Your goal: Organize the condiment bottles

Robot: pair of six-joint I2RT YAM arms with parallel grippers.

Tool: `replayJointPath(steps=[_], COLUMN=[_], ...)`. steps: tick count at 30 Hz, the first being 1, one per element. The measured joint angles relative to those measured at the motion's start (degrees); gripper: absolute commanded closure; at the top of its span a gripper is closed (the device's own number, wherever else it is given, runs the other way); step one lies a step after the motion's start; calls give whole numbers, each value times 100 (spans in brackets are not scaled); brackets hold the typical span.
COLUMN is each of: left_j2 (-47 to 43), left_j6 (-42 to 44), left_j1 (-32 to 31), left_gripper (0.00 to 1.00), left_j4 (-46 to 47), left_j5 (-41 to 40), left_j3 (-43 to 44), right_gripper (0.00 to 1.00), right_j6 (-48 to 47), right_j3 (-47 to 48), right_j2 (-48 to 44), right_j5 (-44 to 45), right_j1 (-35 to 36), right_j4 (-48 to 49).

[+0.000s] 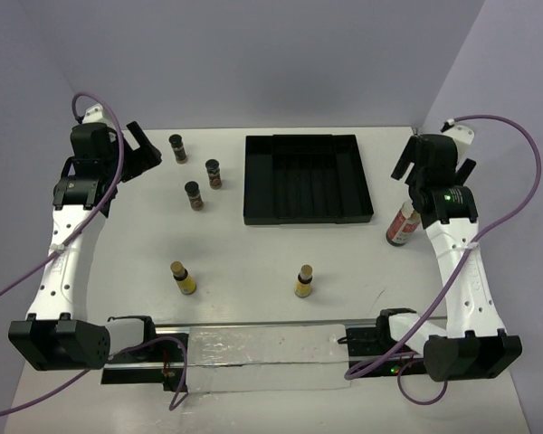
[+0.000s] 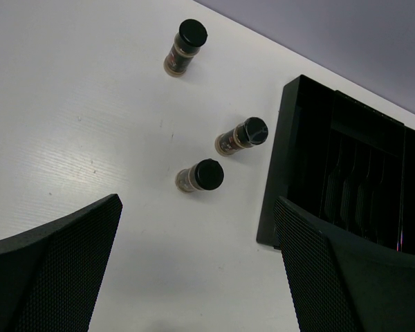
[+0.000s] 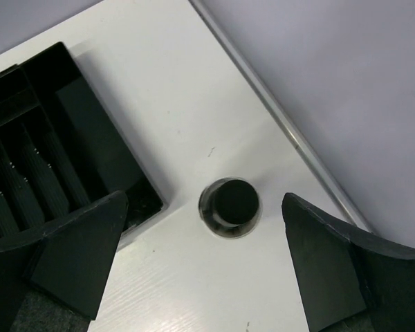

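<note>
Three short dark brown bottles with black lids stand at the back left (image 1: 177,148) (image 1: 214,173) (image 1: 194,195); they also show in the left wrist view (image 2: 185,47) (image 2: 241,136) (image 2: 200,176). Two yellow bottles (image 1: 183,278) (image 1: 303,281) stand near the front. A reddish bottle (image 1: 402,225) stands by the tray's front right corner. My left gripper (image 1: 143,150) (image 2: 197,277) is open and empty, left of the brown bottles. My right gripper (image 1: 432,172) (image 3: 204,270) is open above a black-capped bottle (image 3: 229,207); I cannot tell whether it is the reddish one.
A large black ribbed tray (image 1: 253,181) sits at the back centre, seen in both wrist views (image 2: 290,159) (image 3: 90,117). The table's right edge (image 3: 290,131) meets the wall close to the black-capped bottle. The arm bases and a rail (image 1: 253,348) line the near edge.
</note>
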Motion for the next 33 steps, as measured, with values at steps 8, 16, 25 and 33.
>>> replayJointPath(steps=[8,16,25,33], left_j2=[46,105,179,188], left_j6=[2,2,2,4], left_j1=[0,0,0,0], left_gripper=[1,1,1,1], left_j4=[0,0,0,-2], left_j5=[0,0,0,-3], left_j3=[0,0,0,0], right_gripper=[0,2,20,35], right_j6=[-1,-1,-3,-2], right_j3=[-243,-592,-947,-1055], right_j2=[-71,9,16,62], right_j5=[64,-184,-196,-87], right_j1=[-405,-519,-534,-544], right_j4=[83,199,339,556])
